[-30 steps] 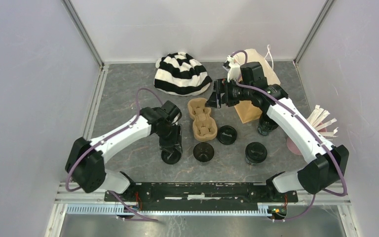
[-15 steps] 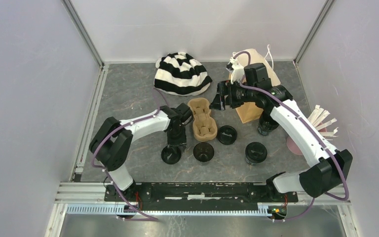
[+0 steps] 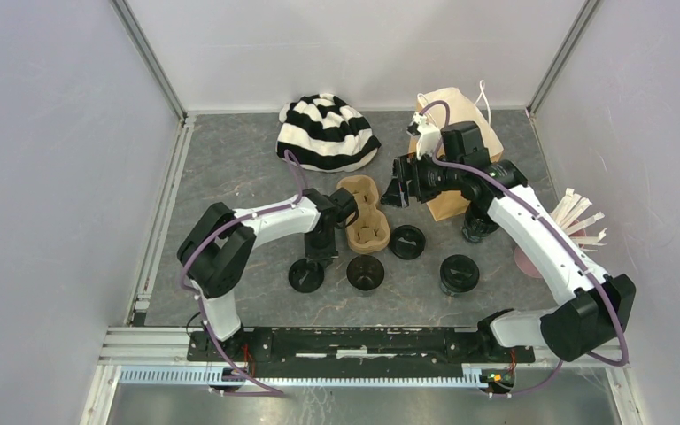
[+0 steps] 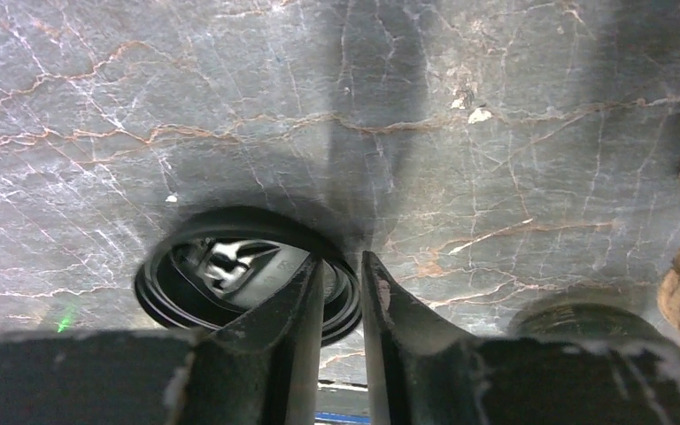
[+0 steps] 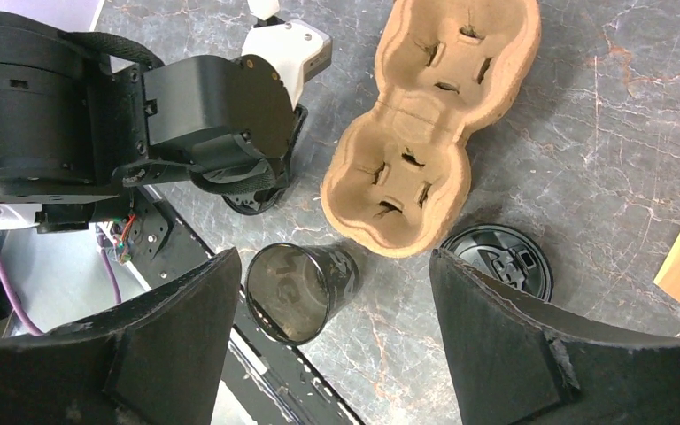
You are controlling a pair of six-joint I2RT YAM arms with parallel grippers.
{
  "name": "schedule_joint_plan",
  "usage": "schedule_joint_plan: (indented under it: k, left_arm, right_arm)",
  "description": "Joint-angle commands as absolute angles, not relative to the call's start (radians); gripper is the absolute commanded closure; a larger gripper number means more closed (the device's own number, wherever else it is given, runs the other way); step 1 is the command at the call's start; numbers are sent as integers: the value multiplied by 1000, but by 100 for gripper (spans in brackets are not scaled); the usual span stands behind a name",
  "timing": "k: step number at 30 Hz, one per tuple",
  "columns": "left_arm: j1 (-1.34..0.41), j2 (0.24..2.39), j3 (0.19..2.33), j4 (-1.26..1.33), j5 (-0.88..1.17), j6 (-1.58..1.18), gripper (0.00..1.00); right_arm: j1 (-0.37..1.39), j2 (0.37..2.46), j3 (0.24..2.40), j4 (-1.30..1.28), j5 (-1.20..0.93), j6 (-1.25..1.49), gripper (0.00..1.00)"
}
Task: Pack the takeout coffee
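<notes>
the step in hand looks like picking up one black piece of the takeout coffee. the left gripper [image 4: 341, 266] is set low over a black round piece [image 4: 221, 266] on the table [image 3: 230, 177], at 7 o'clock from the brown cup carrier [image 3: 363, 214]. the jaws are almost closed, with one finger placed inside the rim and one outside. it cannot be told if the rim is pinched, or if the piece is a lid or a short cup.

an open black cup [image 3: 366, 272] is seen at 6 o'clock from the carrier, and a loose black lid [image 3: 406, 242] at 4 o'clock. a lidded black cup [image 3: 459, 273] is placed farther out toward 4 o'clock. the right gripper [image 5: 332, 266] is held wide open above the carrier, and nothing is held in it. the brown paper bag [image 3: 450, 205] is found at 2 o'clock from the carrier.

nothing seems to be packed yet. next, the rim needs to be squeezed tight and the piece lifted straight up, so that it is not dropped or tipped.
</notes>
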State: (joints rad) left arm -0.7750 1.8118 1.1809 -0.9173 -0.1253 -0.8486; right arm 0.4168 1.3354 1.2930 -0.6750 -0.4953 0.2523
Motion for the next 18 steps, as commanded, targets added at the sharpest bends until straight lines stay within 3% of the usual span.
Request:
schedule_joint_plan:
  k: [1,7,18]
  left_arm:
    - [-786,1828,1179,-928,-175,-909,76]
    - [-784,1788,1245,-934,-210,-852,98]
    - [-725,1498,1509,-918,-119,-736,98]
  right_arm:
    - [413,1288,1279,-644,-517,220,16]
    - [413,1255,1243,-655,-489,200,16]
    - [414,1225,1267,-671,-447,196,15]
